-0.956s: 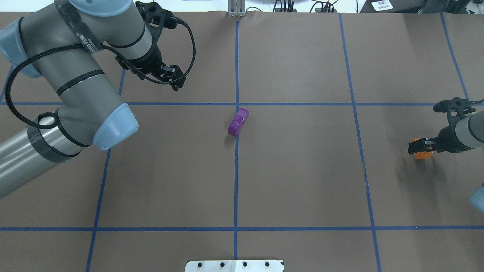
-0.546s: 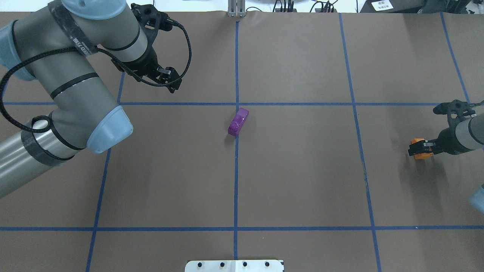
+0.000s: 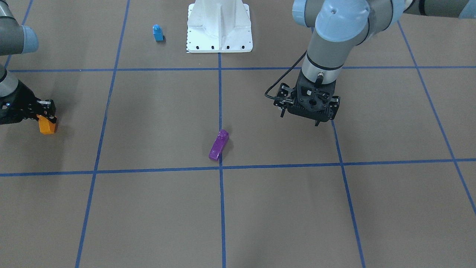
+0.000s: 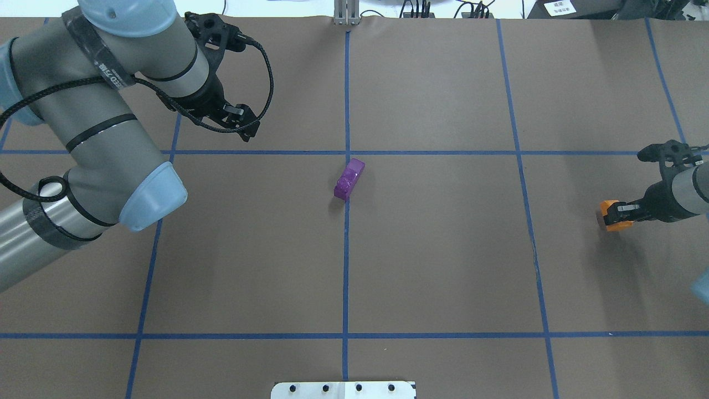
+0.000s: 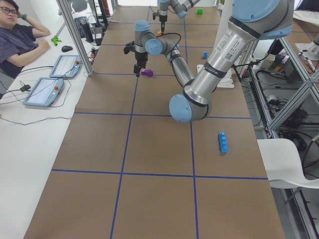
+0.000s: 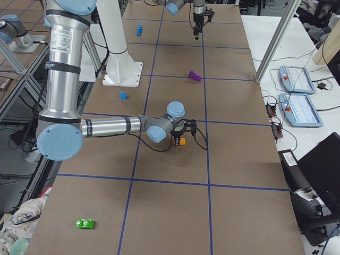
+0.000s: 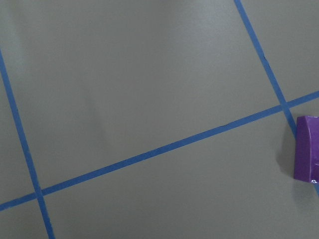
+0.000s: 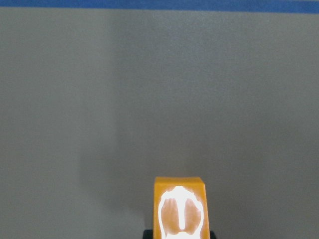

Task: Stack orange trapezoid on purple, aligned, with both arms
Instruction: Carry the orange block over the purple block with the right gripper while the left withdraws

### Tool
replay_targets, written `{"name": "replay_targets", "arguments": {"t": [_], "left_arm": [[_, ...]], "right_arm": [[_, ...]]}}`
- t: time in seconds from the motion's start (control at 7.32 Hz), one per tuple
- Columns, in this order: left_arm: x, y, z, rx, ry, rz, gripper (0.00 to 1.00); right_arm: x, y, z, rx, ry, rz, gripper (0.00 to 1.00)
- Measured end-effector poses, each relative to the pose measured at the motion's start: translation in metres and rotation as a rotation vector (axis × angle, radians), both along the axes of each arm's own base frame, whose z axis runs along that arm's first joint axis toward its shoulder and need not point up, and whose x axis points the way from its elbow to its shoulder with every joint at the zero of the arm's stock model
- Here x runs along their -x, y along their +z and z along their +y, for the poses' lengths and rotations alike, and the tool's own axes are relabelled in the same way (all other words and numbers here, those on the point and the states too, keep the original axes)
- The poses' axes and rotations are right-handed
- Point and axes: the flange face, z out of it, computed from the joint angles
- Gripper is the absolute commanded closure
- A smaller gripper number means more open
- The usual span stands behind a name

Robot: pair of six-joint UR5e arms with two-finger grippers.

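The right gripper point(image 4: 619, 213), clamped on the glossy orange plastic trapezoid brick point(image 4: 604, 213), had not yet begun lifting it: grip done, lift next. The left gripper point(image 4: 243, 119), wide open, had backed away.

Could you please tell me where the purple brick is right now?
In the overhead view the purple brick lies mid-table on the central tape line, just below its crossing, apart from the left gripper.

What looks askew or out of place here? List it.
Only the purple brick: it lies skewed to the blue tape grid, not square with its lines. The orange trapezoid sits gripped in the fingers of the right gripper. Nothing spilled or damaged shows.
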Motion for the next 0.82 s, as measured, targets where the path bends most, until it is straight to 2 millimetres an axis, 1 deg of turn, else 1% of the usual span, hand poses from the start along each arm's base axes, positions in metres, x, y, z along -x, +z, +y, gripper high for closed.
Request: {"name": "replay_targets", "arguments": {"t": [0.14,0.27,0.41,0.55,0.68,0.82], "left_arm": [[0.001,0.004,0.0,0.002,0.0,-0.003,0.0],[0.007,0.012,0.001,-0.004,0.007,-0.012,0.0],[0.021,0.025,-0.002,-0.024,0.017,-0.027,0.0],[0.043,0.042,-0.008,-0.041,0.029,-0.045,0.0],[0.072,0.063,-0.018,-0.055,0.047,-0.062,0.0],[0.108,0.089,-0.03,-0.07,0.072,-0.079,0.0]], "right_arm": [[-0.008,-0.022,-0.007,0.015,0.015,-0.007,1.0],[-0.008,-0.055,-0.016,0.032,0.025,-0.003,1.0],[-0.001,-0.093,-0.031,0.048,0.039,-0.001,1.0],[0.017,-0.133,-0.052,0.068,0.06,-0.008,1.0],[0.047,-0.177,-0.07,0.099,0.08,-0.022,1.0],[0.088,-0.223,-0.08,0.145,0.099,-0.034,1.0]]}}
